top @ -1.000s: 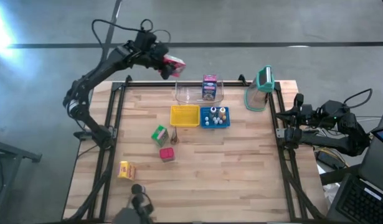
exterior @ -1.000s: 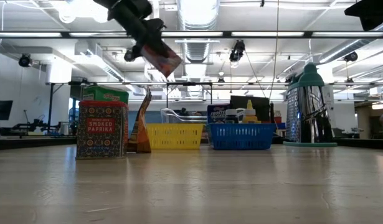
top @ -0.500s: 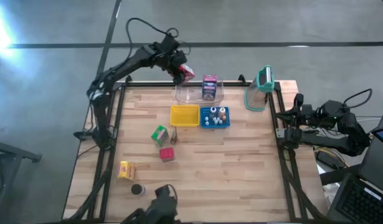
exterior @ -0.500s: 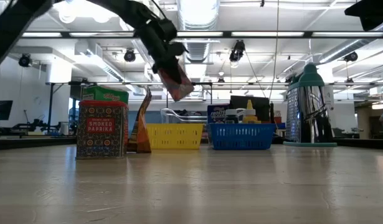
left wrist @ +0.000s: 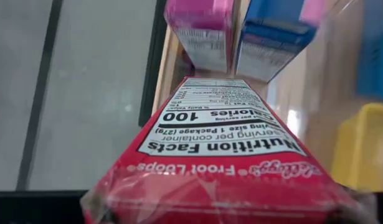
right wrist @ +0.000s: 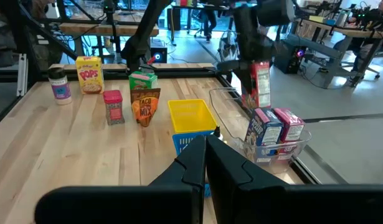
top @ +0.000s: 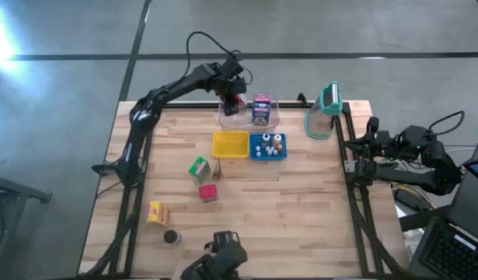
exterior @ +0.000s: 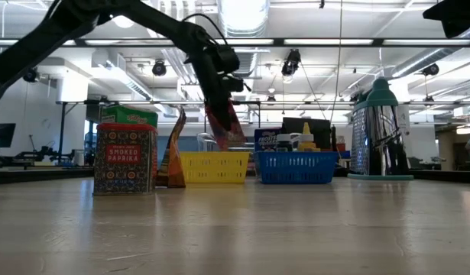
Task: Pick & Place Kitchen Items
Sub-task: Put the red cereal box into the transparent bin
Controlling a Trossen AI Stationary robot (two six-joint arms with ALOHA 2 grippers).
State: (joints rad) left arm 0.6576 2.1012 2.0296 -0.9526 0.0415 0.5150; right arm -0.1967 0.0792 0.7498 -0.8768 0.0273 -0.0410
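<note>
Grey concrete floor [top: 363,31] surrounds the table; bright ceiling lights [exterior: 242,15] overhead.

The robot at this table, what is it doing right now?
The left gripper holds a red cereal box above the clear tray at the table's far edge, where two small cartons already stand. The right gripper waits shut at the right side. Other items remain on the table.
</note>
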